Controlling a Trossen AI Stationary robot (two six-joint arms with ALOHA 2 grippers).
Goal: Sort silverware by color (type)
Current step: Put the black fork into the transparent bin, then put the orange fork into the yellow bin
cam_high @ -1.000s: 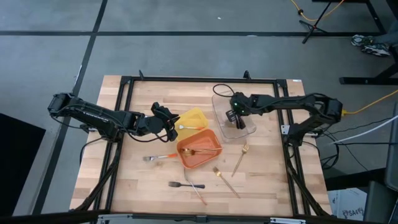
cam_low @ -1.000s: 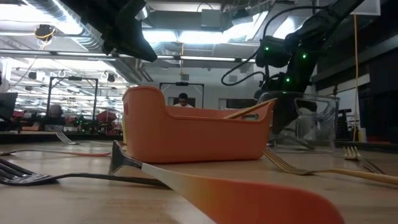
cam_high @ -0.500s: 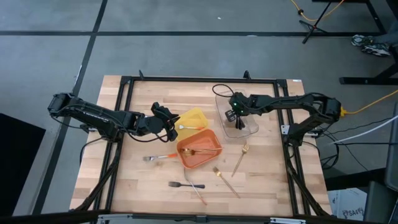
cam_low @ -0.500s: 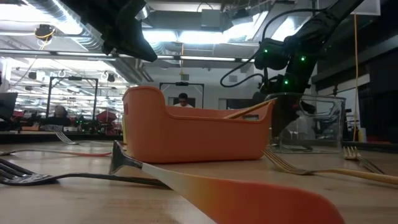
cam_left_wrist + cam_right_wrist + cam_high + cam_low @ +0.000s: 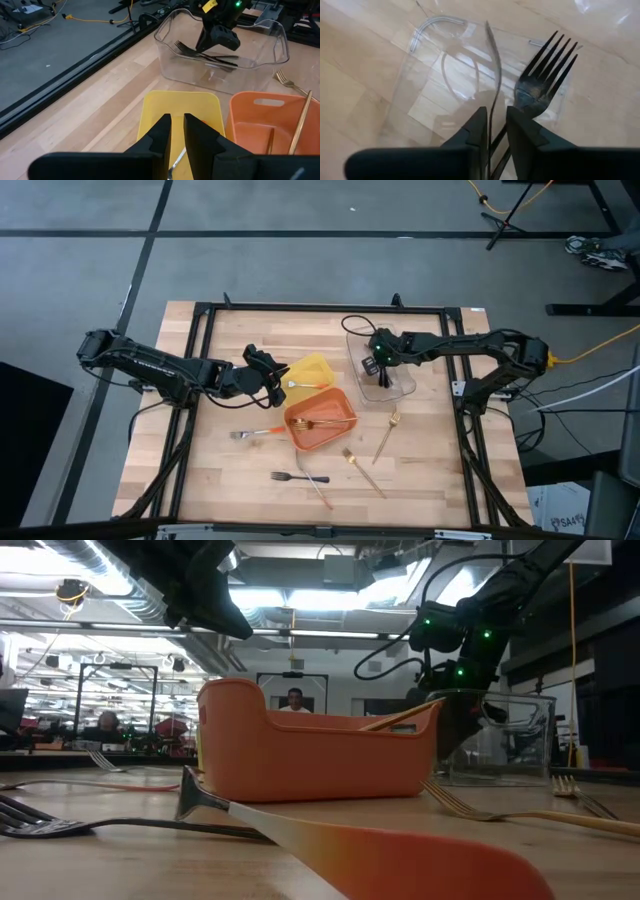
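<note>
My right gripper is down inside the clear tray, opening around a black fork. A second black fork lies flat on the tray's floor beside it. My left gripper hovers high over the near-left end of the yellow tray, its fingers almost together well above the silver end of an orange-handled fork that lies in that tray. Gold utensils rest in the orange tray. My right gripper has the black fork's thin shaft between its two opening fingers, which come from above, pointing down into the clear tray. I see the fork edge-on, running away from the fingers along the tray's floor. My left gripper has the orange-handled fork's silver end well below its fingers, high over the yellow tray; the fingers hide the exact place. The orange handle lies on the tray's floor.
On the bare wood lie two gold forks, an orange-handled fork, a black fork and an orange-handled utensil. The three trays stand close together at mid-table. A black frame rims the table.
My right gripper has shifted a little toward the far edge inside the clear tray, and the tray has shifted slightly with it. It has stayed in place over the last half second. My left gripper has not moved.
</note>
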